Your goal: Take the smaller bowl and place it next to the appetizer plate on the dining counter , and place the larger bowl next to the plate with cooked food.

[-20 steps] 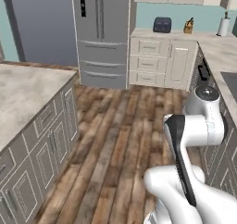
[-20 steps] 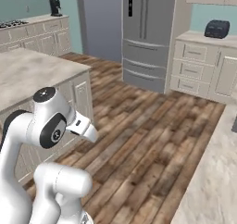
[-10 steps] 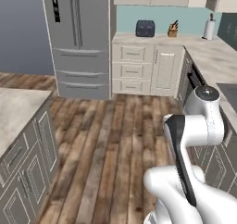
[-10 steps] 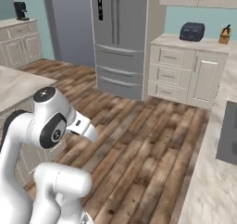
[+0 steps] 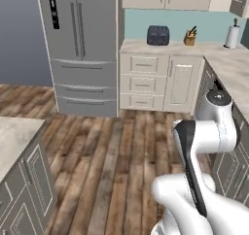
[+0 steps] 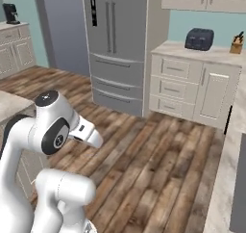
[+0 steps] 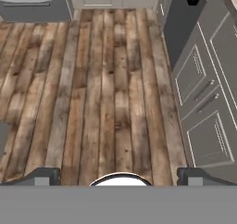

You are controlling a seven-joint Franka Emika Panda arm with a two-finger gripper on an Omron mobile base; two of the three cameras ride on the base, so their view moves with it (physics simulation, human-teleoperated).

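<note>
The counter (image 5: 14,137), beige and marbled over grey cabinets, shows as a corner at lower left in the left base view, beside the wood floor (image 7: 106,89). In the hand view the gripper (image 7: 119,176) hangs over bare floor, fingertips (image 7: 44,176) spread wide, holding and touching nothing.

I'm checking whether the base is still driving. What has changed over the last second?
The base has turned: the fridge slid from centre-right to the left, and the toaster came toward the middle. The gripper stayed open and empty, the arm folded as before.
</note>
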